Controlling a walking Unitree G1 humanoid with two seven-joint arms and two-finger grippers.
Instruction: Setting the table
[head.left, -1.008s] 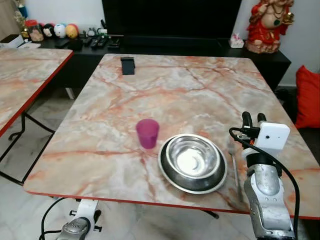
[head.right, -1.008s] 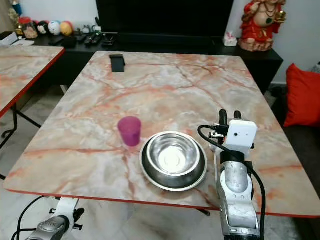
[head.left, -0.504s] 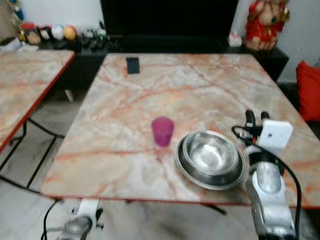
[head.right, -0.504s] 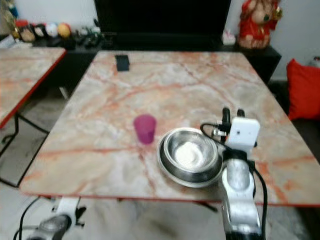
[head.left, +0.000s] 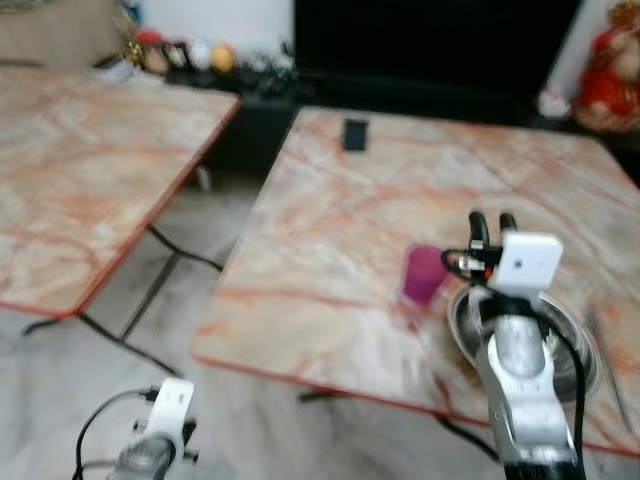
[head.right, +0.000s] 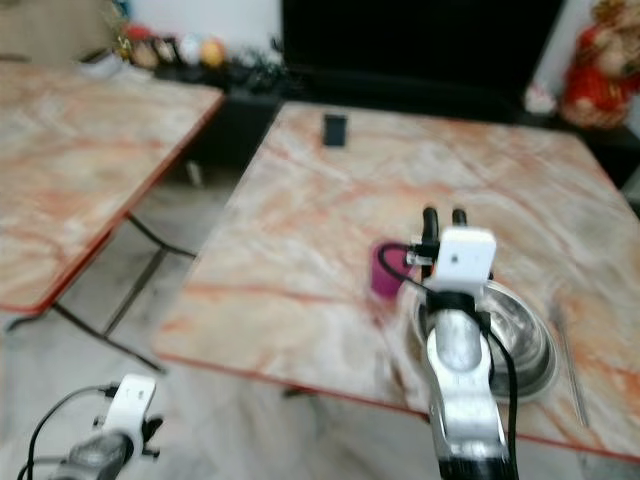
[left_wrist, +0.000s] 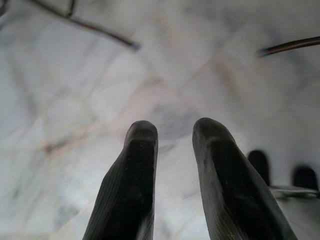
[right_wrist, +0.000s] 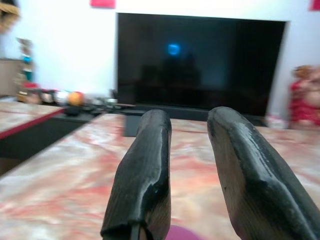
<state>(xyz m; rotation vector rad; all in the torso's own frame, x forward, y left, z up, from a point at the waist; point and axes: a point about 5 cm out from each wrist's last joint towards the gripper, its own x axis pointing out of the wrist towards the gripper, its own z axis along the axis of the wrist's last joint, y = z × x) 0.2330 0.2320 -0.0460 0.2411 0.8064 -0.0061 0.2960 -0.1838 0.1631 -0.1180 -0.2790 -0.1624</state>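
A purple cup (head.left: 425, 275) stands on the marble table (head.left: 330, 230), just left of a steel bowl (head.left: 575, 350). A spoon (head.left: 606, 362) lies on the table to the right of the bowl. My right gripper (head.left: 492, 220) is raised above the near edge of the table, in front of the cup and bowl, fingers pointing forward. In the right wrist view its fingers (right_wrist: 142, 170) stand a little apart with nothing between them. The cup's rim (right_wrist: 181, 234) peeks in below them. My left arm (head.left: 165, 420) hangs low over the floor, its gripper (left_wrist: 172, 130) open and holding nothing. The head views are blurred.
A second marble table (head.left: 90, 190) stands to the left, with a strip of tiled floor (head.left: 200, 270) between the two. A small black object (head.left: 355, 133) lies at the table's far side. Behind are a dark TV cabinet (head.left: 430, 95) and a red statue (head.left: 612, 75).
The whole picture has swung, so the camera has turned left; the table now sits to the right. The right arm stays raised by the bowl. Cup, bowl and spoon keep their places.
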